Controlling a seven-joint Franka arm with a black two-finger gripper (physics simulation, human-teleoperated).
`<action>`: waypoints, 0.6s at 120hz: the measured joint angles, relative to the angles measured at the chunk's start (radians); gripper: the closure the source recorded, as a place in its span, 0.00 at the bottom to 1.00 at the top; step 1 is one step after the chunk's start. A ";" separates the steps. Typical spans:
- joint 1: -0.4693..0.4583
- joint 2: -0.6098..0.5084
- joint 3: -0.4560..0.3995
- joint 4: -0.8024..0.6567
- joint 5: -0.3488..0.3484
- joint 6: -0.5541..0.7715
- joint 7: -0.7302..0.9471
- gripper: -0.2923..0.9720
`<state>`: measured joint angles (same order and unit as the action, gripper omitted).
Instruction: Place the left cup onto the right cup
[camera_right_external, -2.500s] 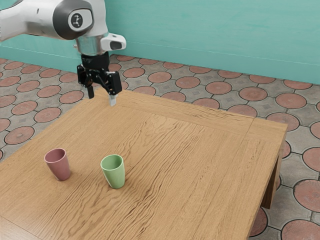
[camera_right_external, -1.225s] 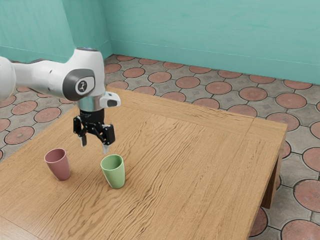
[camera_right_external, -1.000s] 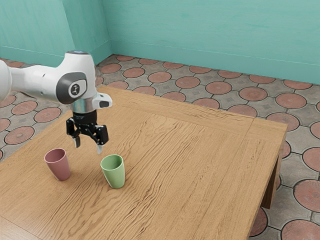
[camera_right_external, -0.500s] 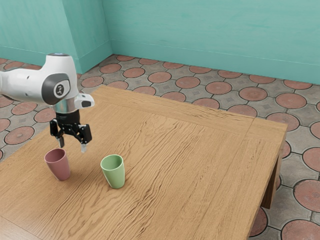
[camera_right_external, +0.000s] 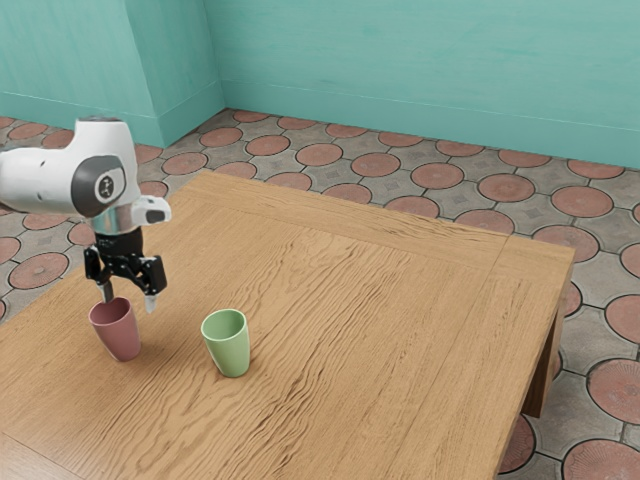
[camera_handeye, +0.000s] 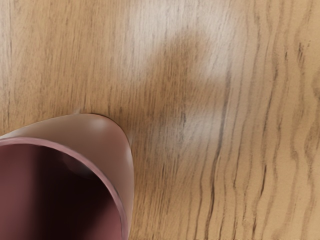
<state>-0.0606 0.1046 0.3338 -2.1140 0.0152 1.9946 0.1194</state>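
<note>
Two cups, pink cup (camera_right_external: 115, 328) and green cup (camera_right_external: 226, 342), are standing on the wooden table (camera_right_external: 400, 330).
The gripper (camera_right_external: 127, 297) is hovering over the pink cup, fingers spread, holding nothing.

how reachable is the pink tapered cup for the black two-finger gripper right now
Probably yes. The black two-finger gripper hangs open above the pink tapered cup, with nothing between them, and the green tapered cup stands apart on the exterior view's right.
</note>
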 joint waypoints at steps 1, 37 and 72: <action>0.000 0.000 0.000 -0.001 0.000 0.001 0.001 0.23; 0.000 0.010 0.001 -0.051 -0.005 0.050 0.024 0.23; 0.000 0.031 0.001 -0.061 -0.006 0.083 0.037 0.23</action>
<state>-0.0603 0.1360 0.3344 -2.1754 0.0094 2.0772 0.1560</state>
